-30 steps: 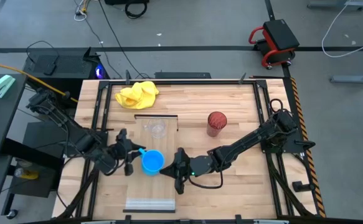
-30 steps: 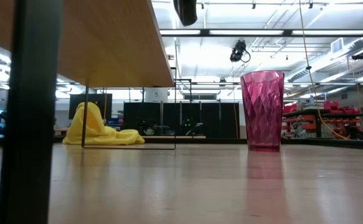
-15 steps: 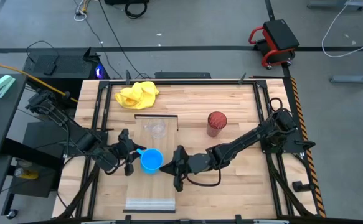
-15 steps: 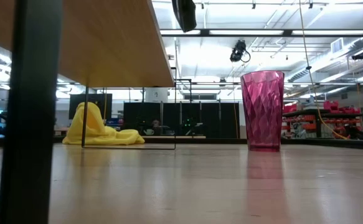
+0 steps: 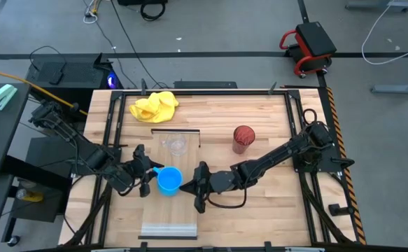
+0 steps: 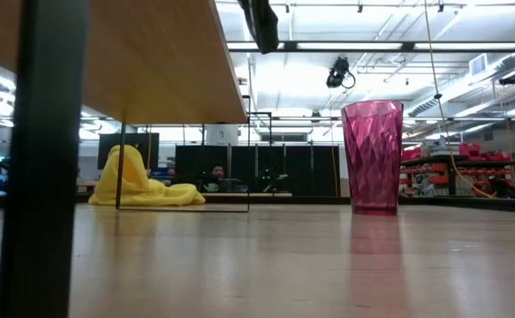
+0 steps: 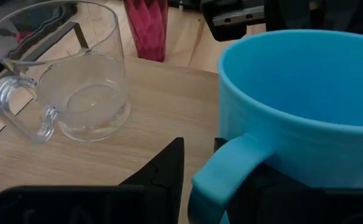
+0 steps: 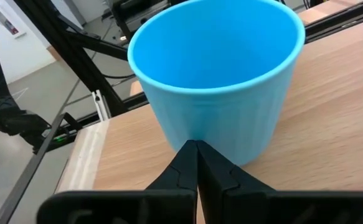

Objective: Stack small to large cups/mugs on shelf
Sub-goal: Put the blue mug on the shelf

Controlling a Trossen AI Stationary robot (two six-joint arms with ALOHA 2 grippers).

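Wood bench (image 5: 259,210) has the blue mug (image 5: 170,180) sitting on the shelf (image 5: 172,203), near the clear cup (image 5: 176,145). Left claw (image 5: 148,179) is part open around the mug's handle (image 7: 221,177). Right claw (image 5: 195,190) sits with its fingers (image 8: 197,163) pressed together, tips touching the mug's other side. Red cup (image 5: 242,138) stands well apart, yellow cloth (image 5: 155,106) at the far edge.

Crumpled yellow cloth (image 5: 155,106) at the table's far edge, red cart (image 5: 308,47) on floor, possibly a dolly

2 black jointed arms with dark wedge-tipped fingers (image 8: 197,163) and black cabling.
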